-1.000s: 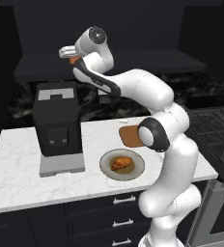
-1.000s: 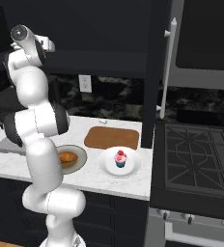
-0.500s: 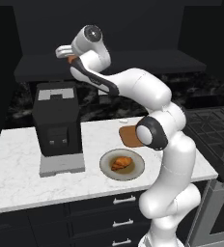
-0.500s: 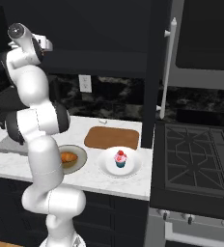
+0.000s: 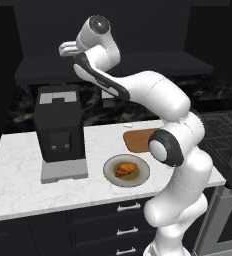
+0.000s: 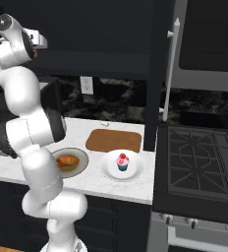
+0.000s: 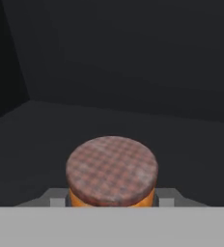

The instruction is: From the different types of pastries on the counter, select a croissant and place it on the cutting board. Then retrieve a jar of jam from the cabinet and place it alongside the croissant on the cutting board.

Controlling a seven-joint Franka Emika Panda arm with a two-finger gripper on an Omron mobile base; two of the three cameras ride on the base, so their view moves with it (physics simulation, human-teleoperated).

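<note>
Now | gripper (image 7: 112, 202) closed in on jar of jam (image 7: 112, 170) inside cabinet (image 7: 133, 72) | croissant (image 5: 125, 169) unmoved

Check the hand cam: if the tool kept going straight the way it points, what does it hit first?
The jar of jam already sits between its fingers, so nothing else is nearer. Beyond it, the dark back wall of the cabinet looks like the next thing, though depth is unclear.

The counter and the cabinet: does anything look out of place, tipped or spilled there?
Nothing is spilled or tipped. One oddity: the croissant lies on its grey plate, while the cutting board is bare. The cupcake stands upright. In the cabinet, the jar of jam stands upright between the tool's fingers.
</note>
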